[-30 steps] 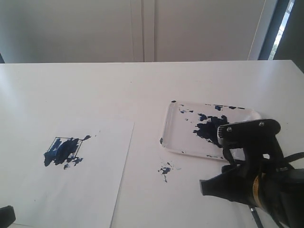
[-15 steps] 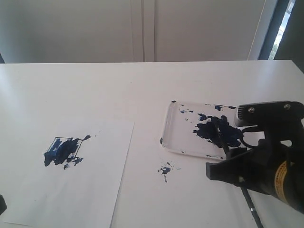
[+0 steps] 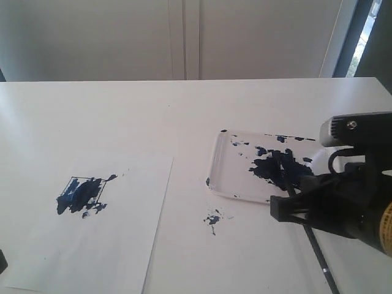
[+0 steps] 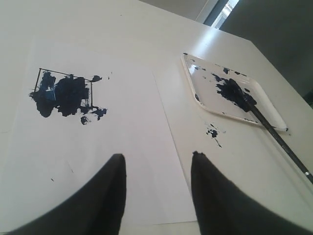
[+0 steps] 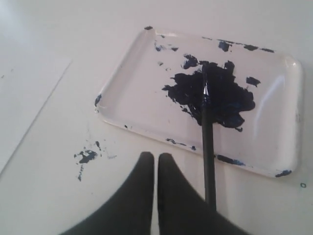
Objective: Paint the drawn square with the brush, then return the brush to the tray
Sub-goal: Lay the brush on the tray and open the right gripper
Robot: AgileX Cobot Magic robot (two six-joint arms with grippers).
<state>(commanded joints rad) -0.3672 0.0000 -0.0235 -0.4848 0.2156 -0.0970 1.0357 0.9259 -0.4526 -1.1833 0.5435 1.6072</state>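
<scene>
A white desk (image 3: 184, 110) in front of a pale wall carries a paper sheet (image 3: 131, 245) on my left and the tray (image 3: 215, 159) on my right. The square (image 3: 86, 193) on the sheet is smeared dark blue, with some paint outside its outline. The brush (image 3: 283, 174) lies with its tip in the tray's big paint blotch and its handle running over the near rim onto the desk. My right pincer (image 5: 156, 155) is pressed together and empty, well above the handle without touching it. My left pincer (image 4: 156, 154) is spread above the sheet and holds nothing. I judge that both steps are about done and this is the release stage. The next move calls for drawing the right arm clear without nudging the handle, which overhangs the rim and could roll.
</scene>
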